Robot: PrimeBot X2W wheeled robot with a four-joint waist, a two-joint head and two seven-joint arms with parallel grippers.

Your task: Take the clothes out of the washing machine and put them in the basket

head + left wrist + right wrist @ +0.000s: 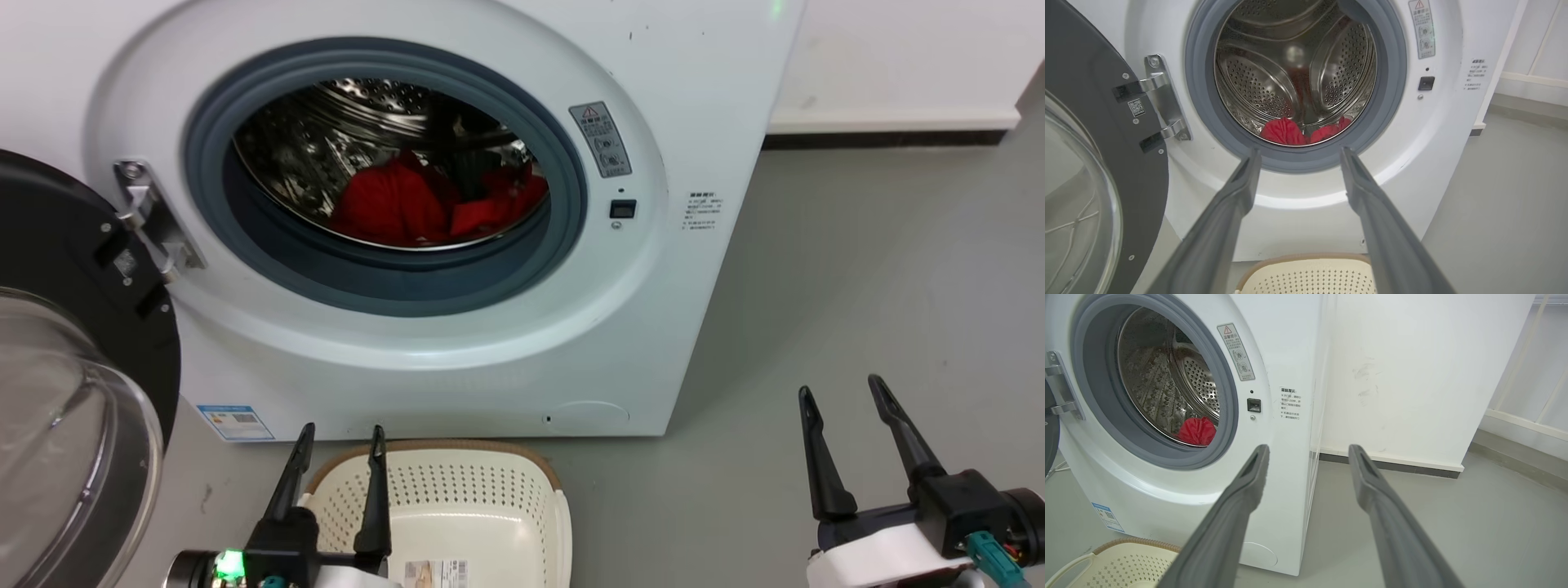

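Clothes [408,204] sit in the washing machine [457,384]; basket [457,490] waits below its opening, likely for short transfers; left hand [343,428] and right hand [841,386] gape empty.

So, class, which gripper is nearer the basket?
Left. The left gripper sits at the basket's left rim; the right gripper is well off to its right, over the floor.
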